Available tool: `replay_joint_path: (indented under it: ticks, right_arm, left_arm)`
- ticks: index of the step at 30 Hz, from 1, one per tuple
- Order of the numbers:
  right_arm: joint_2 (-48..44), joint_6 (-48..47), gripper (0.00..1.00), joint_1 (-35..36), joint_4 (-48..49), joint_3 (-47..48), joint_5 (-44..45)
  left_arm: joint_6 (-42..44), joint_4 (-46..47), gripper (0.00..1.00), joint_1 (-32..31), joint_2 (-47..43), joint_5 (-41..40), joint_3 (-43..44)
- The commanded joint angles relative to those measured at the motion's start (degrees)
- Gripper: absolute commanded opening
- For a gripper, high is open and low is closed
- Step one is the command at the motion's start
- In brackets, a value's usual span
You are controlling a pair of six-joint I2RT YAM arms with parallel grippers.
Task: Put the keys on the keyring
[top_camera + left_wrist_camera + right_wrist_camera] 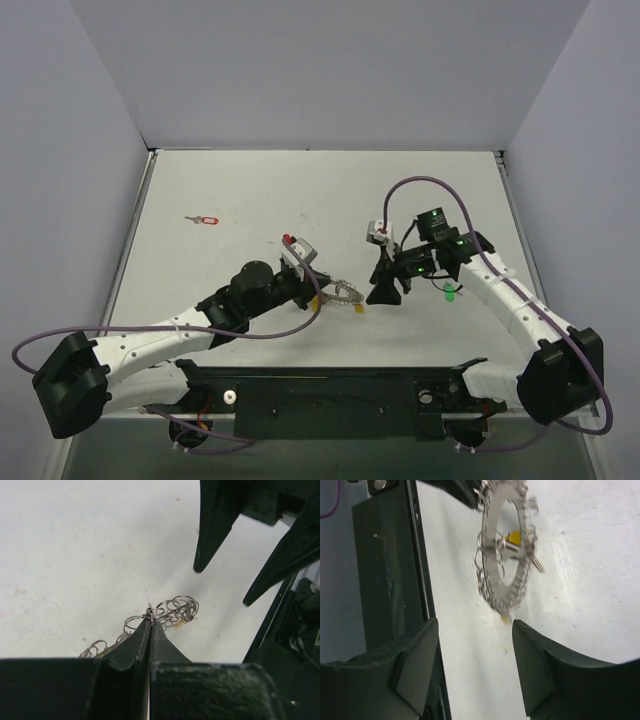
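keyring [346, 293]: pinched at one spot on its lacy rim, so most of the edge is left free for threading. Its yellow piece [513, 538] shows through the hole. It's lifted off the table [250, 180].
left gripper [150, 621]: jaws squeezed right together on the keyring's rim, basically acting as the vise.
right gripper [475, 647]: spread wide with nothing in it, just beside the keyring, on the side away from the left arm.
green key [450, 293]: on the table, past the right gripper from the keyring, so an easy grab I'd guess.
red key [205, 219]: well apart from the keyring, off toward the far left.
progress: neither key is on yet, imo.
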Motion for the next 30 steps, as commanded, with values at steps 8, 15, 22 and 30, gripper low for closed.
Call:
replay_joint_path:
  ticks: [8, 15, 22, 30]
  right_arm:
    - [-14.13, -27.20, 0.72, -9.60, -29.96, 11.39, -3.01]
    - [-6.23, -43.15, 0.75, -2.85, -55.46, 26.60, -2.14]
    - [-5.69, -42.45, 0.74, 1.30, -53.81, 23.89, -2.14]
    - [-2.35, -35.69, 0.64, 2.71, -49.42, 26.17, -2.40]
  left_arm:
    - [38.76, -2.36, 0.00, -1.02, -6.88, 19.38, 9.20]
    - [46.77, -9.37, 0.00, -1.10, -4.52, 19.68, 12.71]
    - [41.96, -8.96, 0.00, -0.93, -4.51, 20.71, 12.20]
    - [18.51, 7.68, 0.00, 0.74, -2.58, 24.32, 7.02]
